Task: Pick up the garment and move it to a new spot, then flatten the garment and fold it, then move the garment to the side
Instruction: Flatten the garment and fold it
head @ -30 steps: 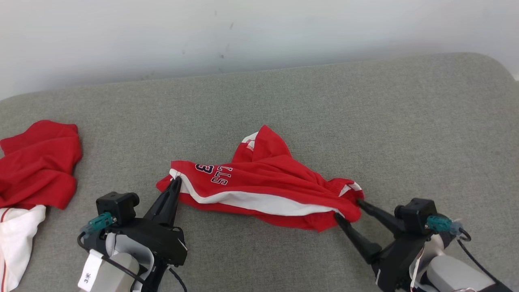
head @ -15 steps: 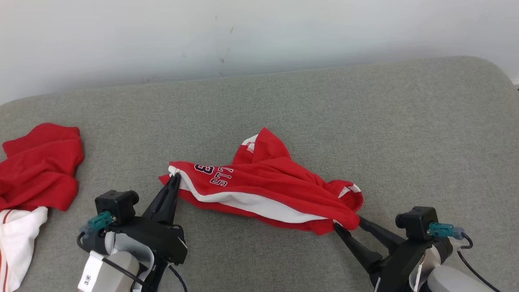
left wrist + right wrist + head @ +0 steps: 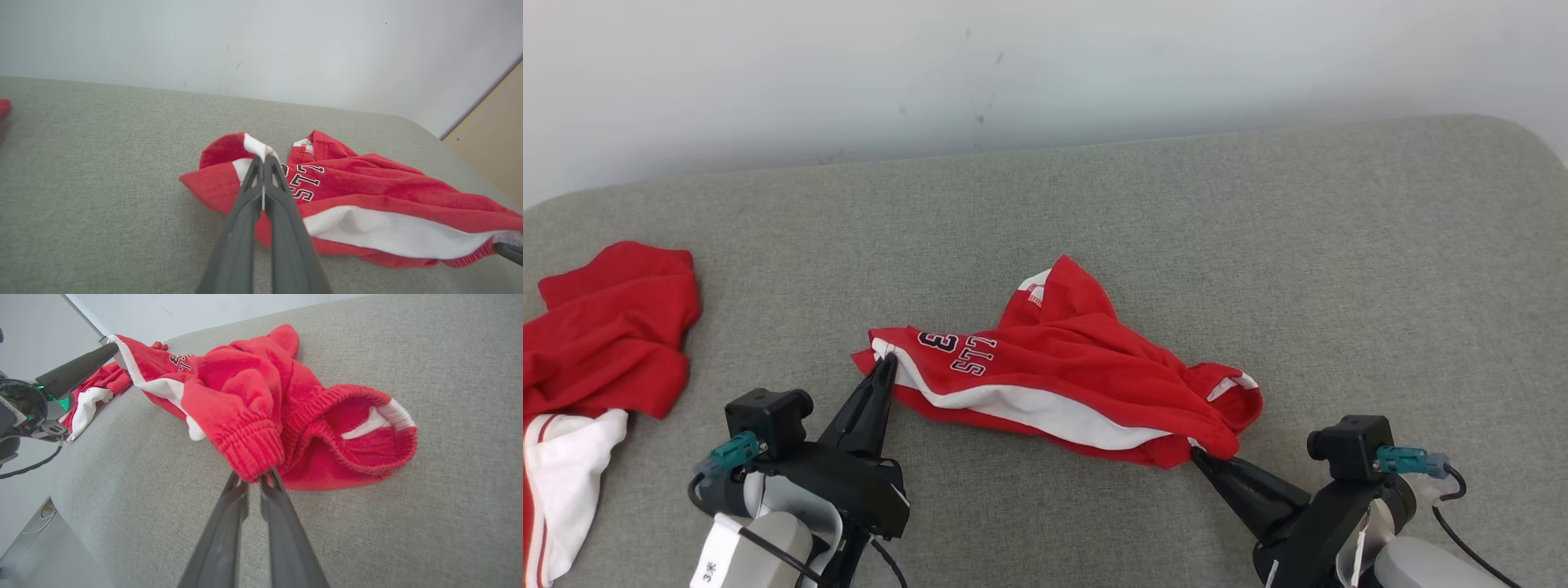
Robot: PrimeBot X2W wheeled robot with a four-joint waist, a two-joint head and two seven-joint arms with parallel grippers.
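Garment (image 3: 1062, 376), red with a white stripe and dark lettering, lay bunched on grey padded surface (image 3: 1339, 269), strung between the two end effectors.

Left end effector (image 3: 886, 366): fingers pressed together, clamped on the white-trimmed hem at one end of the garment. A fold of red-and-white cloth poked up just beyond the tips. Lettering sat just to the right of them.

Right end effector (image 3: 1197, 457): fingers drawn narrow, tips tucked under a ribbed red cuff at the garment's other end and nipping its edge. Open elastic band with white patch inside lay just right of and beyond the tips, resting on the surface.

Second red cloth (image 3: 613, 327) and white cloth (image 3: 564, 482) lay well out to the left of the left end effector, apart from the garment. Pale wall (image 3: 1013, 65) stood beyond both end effectors.
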